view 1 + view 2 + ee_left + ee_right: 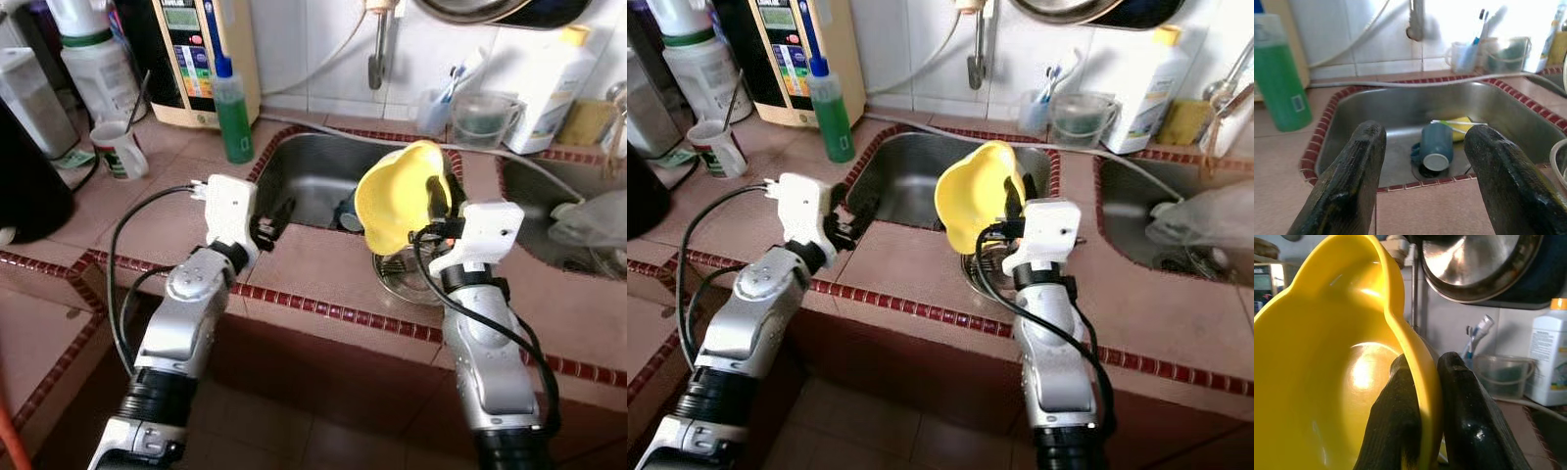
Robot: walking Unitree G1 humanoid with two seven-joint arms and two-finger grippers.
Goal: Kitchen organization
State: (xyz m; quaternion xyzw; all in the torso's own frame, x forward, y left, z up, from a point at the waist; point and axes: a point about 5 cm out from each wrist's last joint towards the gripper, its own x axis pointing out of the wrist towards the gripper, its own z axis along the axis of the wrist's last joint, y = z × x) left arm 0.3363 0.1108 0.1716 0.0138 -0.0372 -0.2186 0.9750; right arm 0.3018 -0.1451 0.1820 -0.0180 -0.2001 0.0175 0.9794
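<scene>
My right gripper (437,201) is shut on the rim of a yellow plastic bowl (397,193), held tilted in the air above a steel bowl (400,277) on the counter by the sink. In the right wrist view one finger (1393,421) lies inside the yellow bowl (1327,367) and the other outside. My left gripper (277,221) stands open over the counter at the near left edge of the steel sink (309,166). In the sink lie a blue mug (1435,146) on its side and a yellow sponge (1462,125).
A green soap bottle (232,113) stands at the sink's far left corner. A white mug (121,149) and a water unit (201,54) sit further left. A clear jug (483,119), a toothbrush cup (434,110) and a white bottle (549,93) line the back. A second sink (573,220) lies right.
</scene>
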